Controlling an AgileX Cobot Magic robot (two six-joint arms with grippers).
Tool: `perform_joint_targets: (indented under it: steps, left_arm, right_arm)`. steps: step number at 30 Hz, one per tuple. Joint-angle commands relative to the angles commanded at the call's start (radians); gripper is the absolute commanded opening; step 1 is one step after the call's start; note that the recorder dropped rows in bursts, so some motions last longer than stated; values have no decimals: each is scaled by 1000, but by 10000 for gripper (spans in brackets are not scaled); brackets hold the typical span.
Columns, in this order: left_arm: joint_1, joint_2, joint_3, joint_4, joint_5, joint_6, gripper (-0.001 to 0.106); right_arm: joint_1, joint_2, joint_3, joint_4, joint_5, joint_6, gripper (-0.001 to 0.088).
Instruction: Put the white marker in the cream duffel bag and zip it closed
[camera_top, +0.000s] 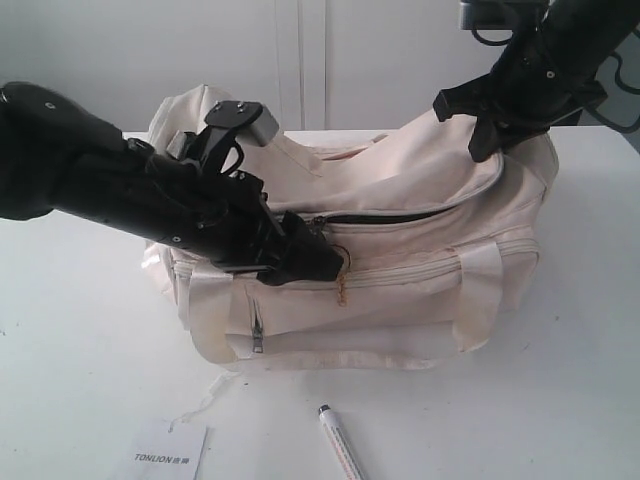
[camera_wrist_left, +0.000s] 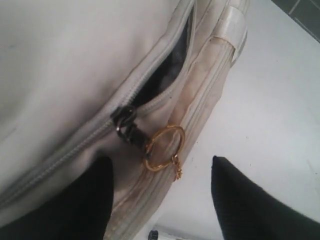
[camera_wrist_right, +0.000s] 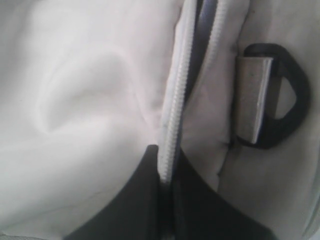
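Exterior view: white marker lies outside part-open bag

The white marker (camera_top: 340, 445), slim, dark-tipped and faintly printed in red, lies on the white table (camera_top: 560, 380) in front of the cream duffel bag (camera_top: 400, 190), near a TONLION tag (camera_top: 170, 455). The bag's curved top zipper gapes on dark lining. The left gripper (camera_wrist_left: 160, 162) reaches low across the bag's front, jaws wide apart by the gold ring pull (camera_wrist_left: 164, 147). The right gripper (camera_top: 490, 135), angled down, pinches the bag's zipper edge.
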Motion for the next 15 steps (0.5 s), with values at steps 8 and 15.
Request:
perform_joint_targets:
  steps: [8, 15]
  left_arm:
    - [0, 40, 0, -119, 5, 104, 613]
    - [0, 49, 0, -119, -1, 104, 275]
  right_arm:
    - [0, 0, 0, 0, 0, 0, 0]
    - [0, 0, 0, 0, 0, 0, 0]
